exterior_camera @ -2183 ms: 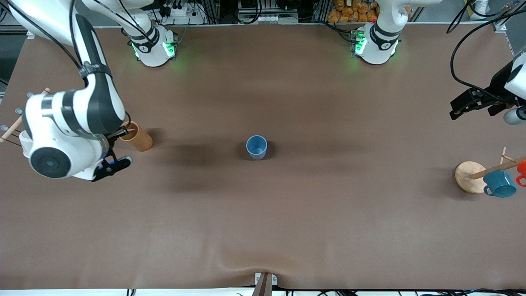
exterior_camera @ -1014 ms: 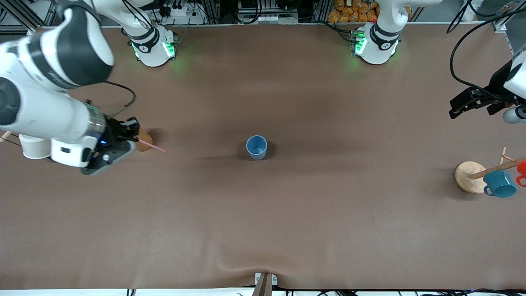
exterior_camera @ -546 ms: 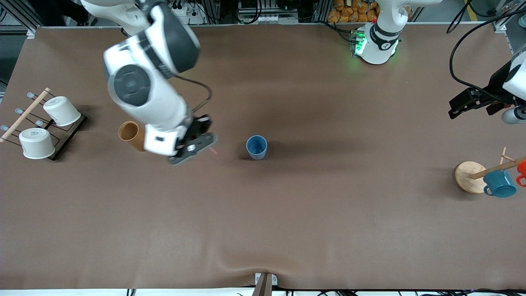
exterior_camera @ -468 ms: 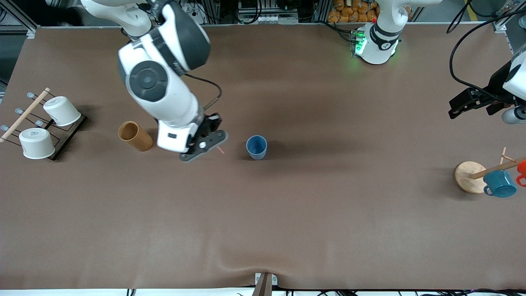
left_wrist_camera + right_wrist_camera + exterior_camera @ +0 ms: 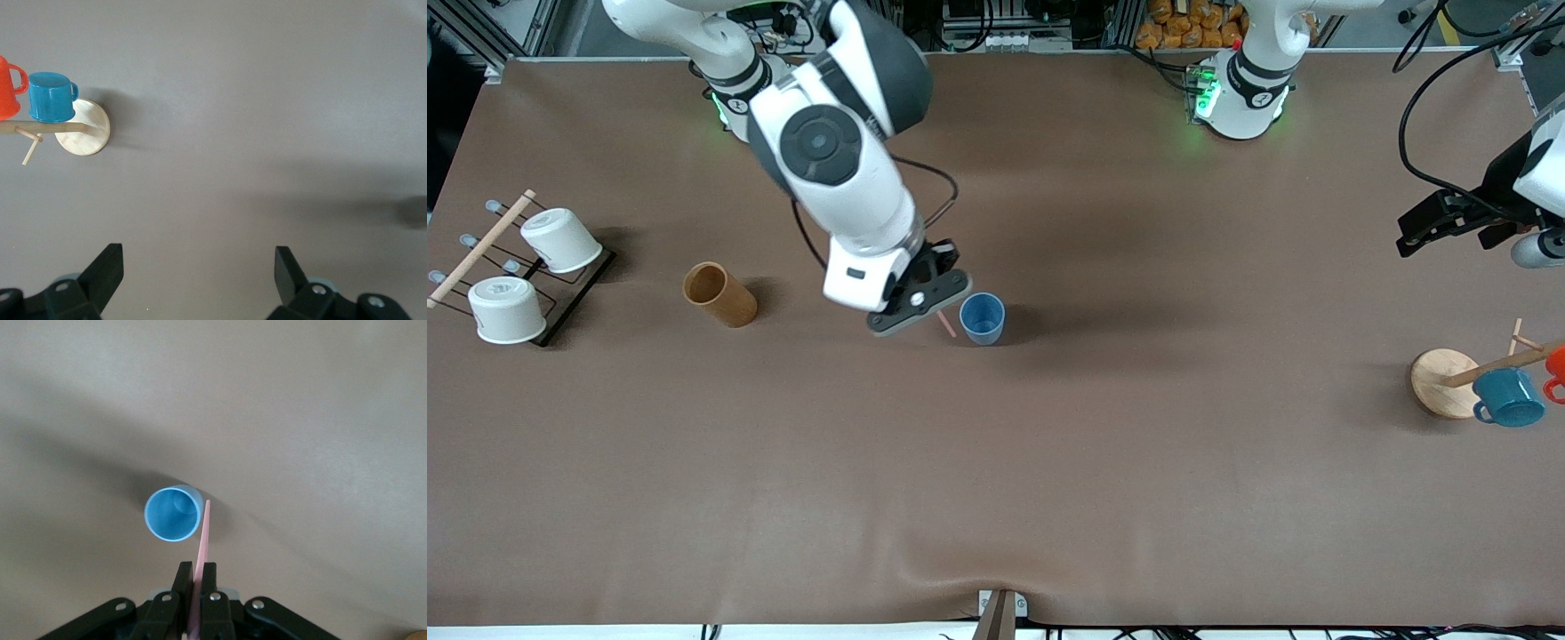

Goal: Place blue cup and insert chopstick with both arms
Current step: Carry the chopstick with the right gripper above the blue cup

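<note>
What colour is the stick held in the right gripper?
Pale pink chopstick, clearest in the right wrist view, pinched in the right gripper.

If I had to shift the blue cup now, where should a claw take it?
Probably across the blue cup wall just below the rim, coming straight down with the open left claw, which waits over the table's left-arm end. It stands upright, round, handleless. The right claw already holds the chopstick beside its rim.
</note>
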Robot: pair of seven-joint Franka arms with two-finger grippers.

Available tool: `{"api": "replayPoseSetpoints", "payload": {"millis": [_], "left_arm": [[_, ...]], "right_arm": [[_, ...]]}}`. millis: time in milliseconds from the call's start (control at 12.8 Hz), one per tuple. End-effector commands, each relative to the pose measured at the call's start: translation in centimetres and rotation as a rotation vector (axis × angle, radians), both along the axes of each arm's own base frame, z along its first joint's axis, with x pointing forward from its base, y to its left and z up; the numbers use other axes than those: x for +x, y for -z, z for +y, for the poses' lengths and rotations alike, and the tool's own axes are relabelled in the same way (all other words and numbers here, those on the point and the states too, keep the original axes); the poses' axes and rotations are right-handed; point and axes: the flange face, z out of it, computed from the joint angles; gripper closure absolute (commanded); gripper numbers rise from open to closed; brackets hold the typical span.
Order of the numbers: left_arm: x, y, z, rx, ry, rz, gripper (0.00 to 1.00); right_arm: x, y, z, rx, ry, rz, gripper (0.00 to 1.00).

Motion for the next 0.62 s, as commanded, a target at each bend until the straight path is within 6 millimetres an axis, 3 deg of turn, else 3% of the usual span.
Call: {"api": "replayPoseSetpoints", "payload": {"millis": [0,546], "left_arm": [[-0.5,-0.6,0.1,-0.008,0.014,-0.003,0.00],[-0.6,-0.7,-0.1,-0.009,0.017,-0.004,0.00]], "right_arm": [[-0.5,0.0,1.1,0.002,0.011,-0.002,1.00],[-2.2,2.3,3.7,-0.025,-0.037,0.013,1.00]]}}
